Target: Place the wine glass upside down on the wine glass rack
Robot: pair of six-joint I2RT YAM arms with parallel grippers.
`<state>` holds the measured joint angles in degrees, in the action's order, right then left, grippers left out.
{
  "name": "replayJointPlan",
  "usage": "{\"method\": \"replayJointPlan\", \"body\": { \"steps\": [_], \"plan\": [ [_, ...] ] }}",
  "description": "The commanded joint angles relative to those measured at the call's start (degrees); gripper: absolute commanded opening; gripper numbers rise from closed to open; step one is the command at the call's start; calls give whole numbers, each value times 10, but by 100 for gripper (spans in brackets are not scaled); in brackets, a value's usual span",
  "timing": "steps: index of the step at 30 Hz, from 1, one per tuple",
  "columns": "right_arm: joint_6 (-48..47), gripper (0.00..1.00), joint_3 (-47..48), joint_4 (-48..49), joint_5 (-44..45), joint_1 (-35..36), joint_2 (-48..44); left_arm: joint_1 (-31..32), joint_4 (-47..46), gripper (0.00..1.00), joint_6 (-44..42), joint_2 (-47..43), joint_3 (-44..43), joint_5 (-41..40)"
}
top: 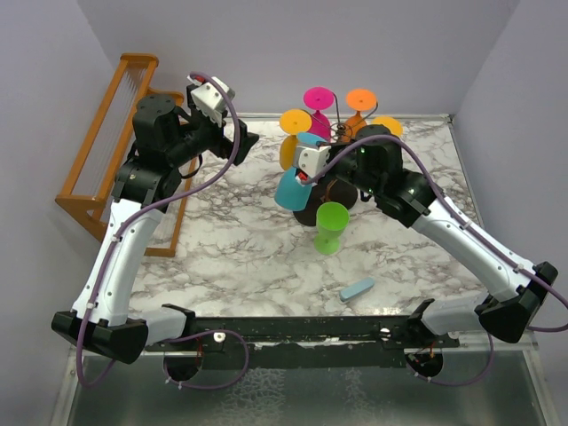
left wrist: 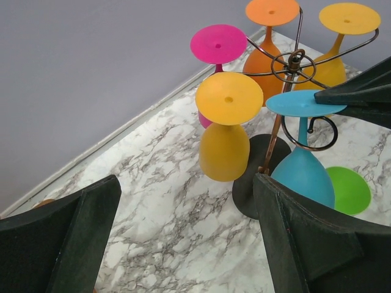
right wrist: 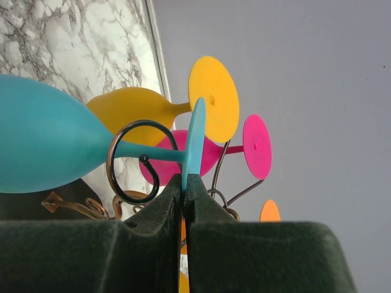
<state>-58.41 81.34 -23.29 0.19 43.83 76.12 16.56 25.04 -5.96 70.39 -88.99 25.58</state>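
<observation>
The wine glass rack (top: 340, 135) is a dark wire tree on a black oval base (top: 312, 216) at the table's back middle. Pink, orange and yellow glasses hang upside down on it. My right gripper (right wrist: 185, 182) is shut on the foot disc of a blue wine glass (right wrist: 49, 143). The glass is upside down, and its stem lies inside a curled rack arm (right wrist: 131, 162). The glass (top: 291, 188) also shows in the top view, and in the left wrist view (left wrist: 303, 177). My left gripper (left wrist: 186, 238) is open and empty, held above the table left of the rack.
A green cup (top: 331, 226) stands just in front of the rack base. A small light-blue block (top: 358, 289) lies nearer the front. A large orange-brown wooden rack (top: 106, 151) stands along the left edge. Walls close the back and both sides.
</observation>
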Motion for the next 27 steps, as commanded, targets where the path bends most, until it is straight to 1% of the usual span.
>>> {"method": "replayJointPlan", "body": {
  "steps": [1,14,27],
  "plan": [
    [15,1,26,-12,-29,6,0,-4,-8,93,-6,-5,4,-19],
    [16,1,31,-31,-49,8,-8,-4,-10,94,-6,-8,7,-28],
    [-19,1,9,-29,-9,8,-31,-4,-10,94,-7,-9,10,-25]
  ]
}}
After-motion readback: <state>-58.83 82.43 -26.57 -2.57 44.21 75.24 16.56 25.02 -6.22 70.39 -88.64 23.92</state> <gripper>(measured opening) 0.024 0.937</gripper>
